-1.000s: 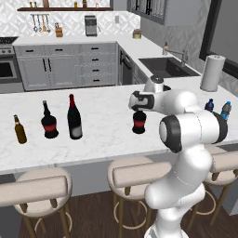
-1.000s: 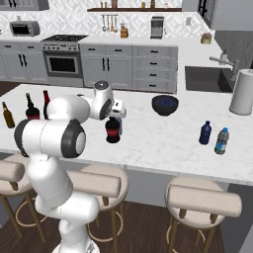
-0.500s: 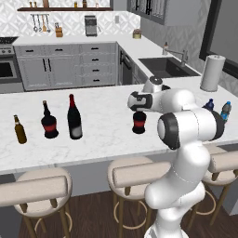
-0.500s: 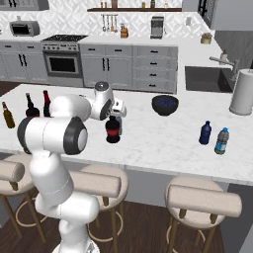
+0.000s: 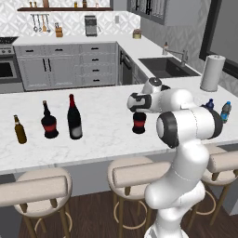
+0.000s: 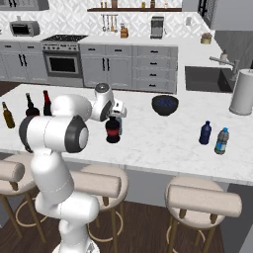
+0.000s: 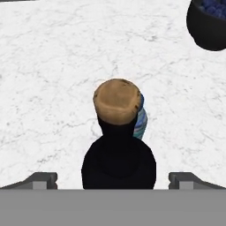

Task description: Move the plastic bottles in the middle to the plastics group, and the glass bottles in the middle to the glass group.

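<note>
While fingers point(image 7: 113, 178) wide, squat bottle point(image 7: 118, 150) btwn.

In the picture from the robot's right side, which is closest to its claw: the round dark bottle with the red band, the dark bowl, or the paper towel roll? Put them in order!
Measured from the gripper:
1. Round dark bottle with the red band: right under the open gripper, mid-counter.
2. Dark bowl: farther along the counter, toward the sink.
3. Paper towel roll: farthest, at the counter's far end.
</note>
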Robot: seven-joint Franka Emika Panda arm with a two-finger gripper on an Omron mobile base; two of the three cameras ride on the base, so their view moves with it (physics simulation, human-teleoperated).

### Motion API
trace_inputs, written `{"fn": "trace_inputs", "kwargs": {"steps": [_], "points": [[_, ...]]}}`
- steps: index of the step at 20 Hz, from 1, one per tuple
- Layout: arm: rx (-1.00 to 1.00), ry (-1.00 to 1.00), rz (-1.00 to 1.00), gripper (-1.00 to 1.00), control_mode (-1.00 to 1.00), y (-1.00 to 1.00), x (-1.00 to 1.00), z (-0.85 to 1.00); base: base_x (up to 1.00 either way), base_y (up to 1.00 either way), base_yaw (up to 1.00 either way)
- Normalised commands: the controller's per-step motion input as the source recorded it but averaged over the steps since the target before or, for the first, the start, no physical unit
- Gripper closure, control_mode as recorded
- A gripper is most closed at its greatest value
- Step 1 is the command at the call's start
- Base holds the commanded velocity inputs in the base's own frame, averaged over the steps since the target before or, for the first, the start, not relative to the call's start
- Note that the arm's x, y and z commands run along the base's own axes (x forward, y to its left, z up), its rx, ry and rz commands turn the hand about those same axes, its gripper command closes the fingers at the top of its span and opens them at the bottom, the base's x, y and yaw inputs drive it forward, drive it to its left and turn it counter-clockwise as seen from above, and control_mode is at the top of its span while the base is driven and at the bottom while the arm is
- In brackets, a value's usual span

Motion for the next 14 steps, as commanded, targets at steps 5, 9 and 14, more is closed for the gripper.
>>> {"fn": "trace_inputs", "kwargs": {"steps": [5, 9, 14], "points": [[0.0, 0.0, 0.0, -1.0, -1.0, 0.0, 0.05, -0.05, 0.0, 0.0, 0.0], [0.0, 0.0, 0.0, -1.0, -1.0, 0.0, 0.11, 0.0, 0.0, 0.0, 0.0], [0.0, 0.0, 0.0, -1.0, -1.0, 0.0, 0.08, -0.04, 0.0, 0.0, 0.0]]}}
